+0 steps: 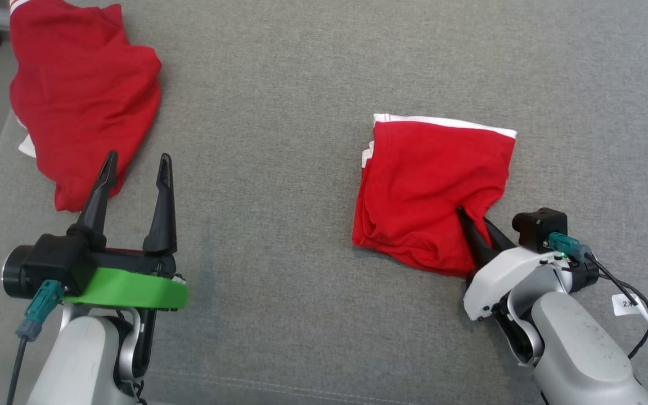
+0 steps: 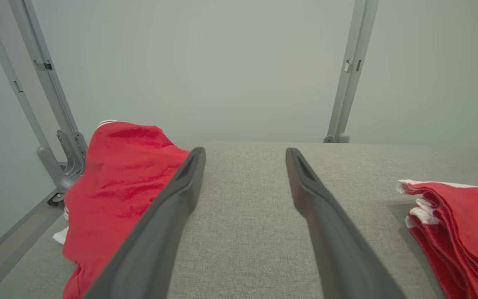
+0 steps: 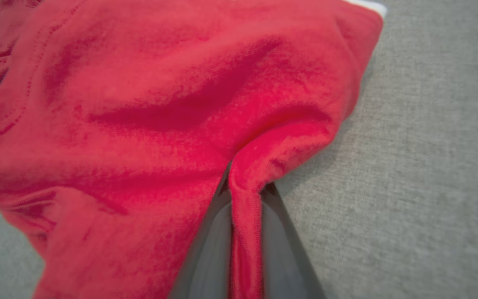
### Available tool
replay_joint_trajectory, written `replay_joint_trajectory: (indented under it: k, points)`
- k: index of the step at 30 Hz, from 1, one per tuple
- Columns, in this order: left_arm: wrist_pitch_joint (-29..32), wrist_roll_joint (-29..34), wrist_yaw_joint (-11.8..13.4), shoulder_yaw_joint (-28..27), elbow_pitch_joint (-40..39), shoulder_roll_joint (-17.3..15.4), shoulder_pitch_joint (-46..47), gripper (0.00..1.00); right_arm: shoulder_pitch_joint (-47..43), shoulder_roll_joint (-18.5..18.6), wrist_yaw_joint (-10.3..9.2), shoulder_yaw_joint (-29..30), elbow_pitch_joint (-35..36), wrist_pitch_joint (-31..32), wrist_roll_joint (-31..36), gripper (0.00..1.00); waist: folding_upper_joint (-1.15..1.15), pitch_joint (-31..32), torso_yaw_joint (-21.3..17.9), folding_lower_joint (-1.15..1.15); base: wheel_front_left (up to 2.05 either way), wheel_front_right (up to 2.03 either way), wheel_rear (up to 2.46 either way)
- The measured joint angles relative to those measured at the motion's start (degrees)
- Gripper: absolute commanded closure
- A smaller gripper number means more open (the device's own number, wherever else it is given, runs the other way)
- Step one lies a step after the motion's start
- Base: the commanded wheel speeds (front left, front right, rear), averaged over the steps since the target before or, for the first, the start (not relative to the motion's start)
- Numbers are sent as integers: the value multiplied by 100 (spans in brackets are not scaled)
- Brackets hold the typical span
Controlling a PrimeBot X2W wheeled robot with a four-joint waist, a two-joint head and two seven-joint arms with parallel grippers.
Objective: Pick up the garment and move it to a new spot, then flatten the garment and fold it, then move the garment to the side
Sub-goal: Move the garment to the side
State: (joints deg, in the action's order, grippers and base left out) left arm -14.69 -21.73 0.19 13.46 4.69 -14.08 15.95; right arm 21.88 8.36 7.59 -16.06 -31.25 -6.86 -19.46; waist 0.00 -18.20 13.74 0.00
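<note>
Two garments: you have a pair of red pieces on the grey tabletop (image 1: 279, 169), well apart from each other.
Folded garment (image 1: 436, 185): it lies right of centre in your head view, folded into a rough square. A white trim (image 1: 448, 122) runs along its far edge, and a few white layers peep out at its left side.
Right tool (image 1: 471, 216): it is closed on the folded garment. Its two dark fingers (image 3: 282, 253) pinch a narrow ridge of red cloth at the near right corner.
Cloth at the pinch: in your right wrist view the fabric puckers and creases toward the fingertips, while the rest of the piece lies on the tabletop.
Left tool (image 1: 138, 154): its jaws stand wide apart with nothing between them, over bare tabletop at your lower left, fingers pointing away from you.
Crumpled garment (image 1: 82, 95): a loose heap at the far left corner, with bits of white showing at its edges. Its near end lies just beside the left tool's outer fingertip; you cannot tell whether they touch.
Frame posts (image 2: 349, 70): grey metal uprights stand at the tabletop's far edge in your left wrist view.
Cable tag (image 1: 628, 304): a small white label hangs on the dark cable by the right wrist.
</note>
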Motion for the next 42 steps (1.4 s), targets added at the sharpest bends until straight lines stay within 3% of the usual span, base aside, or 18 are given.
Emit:
replay_joint_trajectory:
  k: [8, 17, 23, 31, 36, 42]
  points:
    - [0, 65, -23, -14, -149, -118, 2, 0, -63, 226, 2, -320, 366, 20, 47, 100, 0, 9, -467, 0, 0, 0, 0]
    - [347, 170, -16, -27, -683, -437, 162, 0, -224, 732, -4, -775, 998, 32, 197, 100, 0, -100, -1428, 0, 0, 0, 0]
    - [723, 308, -12, -15, -1106, -671, 404, 0, 612, 1111, -3, -1389, 988, -37, 127, 100, 0, -295, -2138, 0, 0, 0, 0]
    - [1124, 430, -31, 66, -1575, -876, 781, 0, 2237, 2220, -4, -2187, 308, -445, -214, 100, 0, -871, -2767, 0, 0, 0, 0]
    - [1261, 485, -80, 126, -1819, -956, 995, 0, 2853, 3095, -4, -2290, -198, -592, -355, 100, 0, -1361, -2923, 1, 0, 0, 0]
    - [1318, 519, -137, 152, -2009, -1042, 1191, 0, 3251, 3880, -4, -2301, -813, -703, -522, 100, 0, -1897, -2980, 1, 0, 0, 0]
